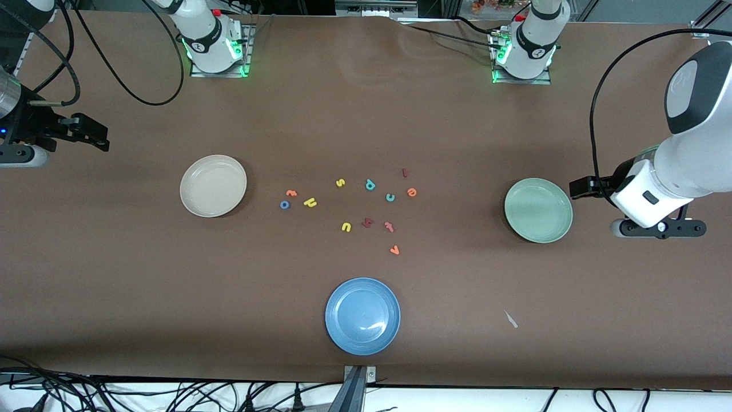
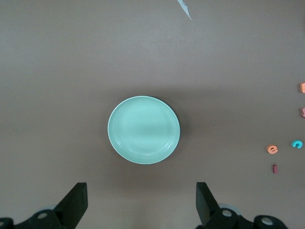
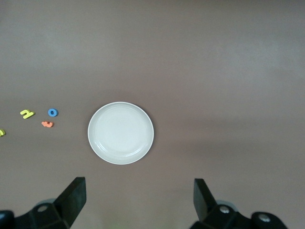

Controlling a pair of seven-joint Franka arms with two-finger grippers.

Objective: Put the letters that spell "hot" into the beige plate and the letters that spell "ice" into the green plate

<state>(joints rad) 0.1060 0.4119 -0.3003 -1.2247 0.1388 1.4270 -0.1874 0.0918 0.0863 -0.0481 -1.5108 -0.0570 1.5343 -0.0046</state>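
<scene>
The beige plate (image 1: 213, 185) (image 3: 121, 133) lies toward the right arm's end and the green plate (image 1: 538, 210) (image 2: 143, 130) toward the left arm's end. Both are empty. Between them lie the blue o (image 1: 285, 204) (image 3: 52, 112), the yellow h (image 1: 310, 202) (image 3: 27, 113), the dark red i (image 1: 405, 172) (image 2: 274, 168), the teal c (image 1: 390, 197) (image 2: 297, 144) and the orange e (image 1: 412, 192) (image 2: 272, 149). One orange letter (image 1: 291, 193) lies beside the o and another (image 1: 389, 226) beside the reddish hooked letter. I cannot tell which is the t. My left gripper (image 1: 583, 187) (image 2: 142, 200) hangs open beside the green plate. My right gripper (image 1: 91, 134) (image 3: 138, 198) hangs open beside the beige plate.
A blue plate (image 1: 362, 316) sits nearer the front camera than the letters. Other loose letters: yellow s (image 1: 340, 183), teal stemmed letter (image 1: 370, 184), yellow u (image 1: 346, 227), reddish hooked letter (image 1: 367, 222), orange v (image 1: 394, 249). A white scrap (image 1: 510, 319) lies near the front edge.
</scene>
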